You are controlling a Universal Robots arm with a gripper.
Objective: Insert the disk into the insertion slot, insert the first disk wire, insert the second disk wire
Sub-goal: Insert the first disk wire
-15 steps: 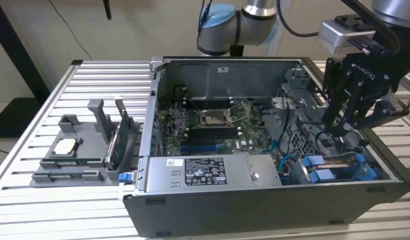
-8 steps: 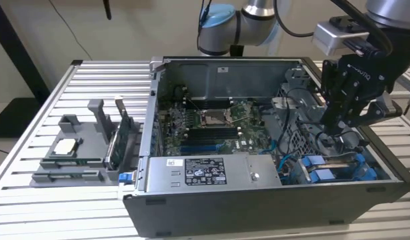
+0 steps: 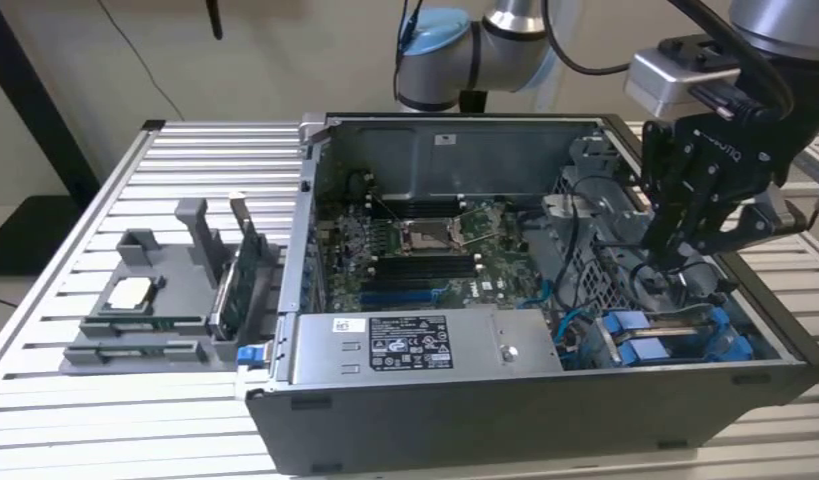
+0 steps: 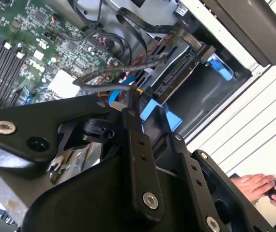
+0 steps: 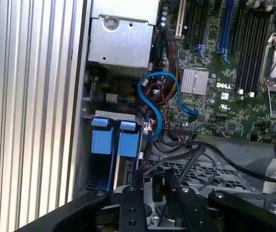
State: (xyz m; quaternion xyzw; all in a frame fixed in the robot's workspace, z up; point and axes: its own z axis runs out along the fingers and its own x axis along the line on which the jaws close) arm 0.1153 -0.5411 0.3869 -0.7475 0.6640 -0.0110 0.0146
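In the exterior view my pincer (image 3: 665,262) hangs at the right of the frame, reaching down inside the open computer case (image 3: 423,440), just above the drive bay in its lower right corner; there the disk (image 3: 632,338) lies in its blue carrier, seemingly home in the slot; the grey power-supply box (image 3: 409,345) sits at bottom centre, the motherboard (image 3: 423,240) behind it.

In the second wrist view my pincer (image 4: 134,99) sits close over the disk (image 4: 176,72) amid black cables (image 4: 128,21); whether it is wide, narrow or holding a plug I cannot tell; a person's hand (image 4: 261,186) rests outside the case.

In the first wrist view the disk (image 5: 128,145) shows its blue tabs beside a looping blue wire (image 5: 178,96), my pincer (image 5: 150,193) near them.

I judge the disk step done and a wire step in hand; any move here calls for squaring a plug to the disk's socket among crowded cables.
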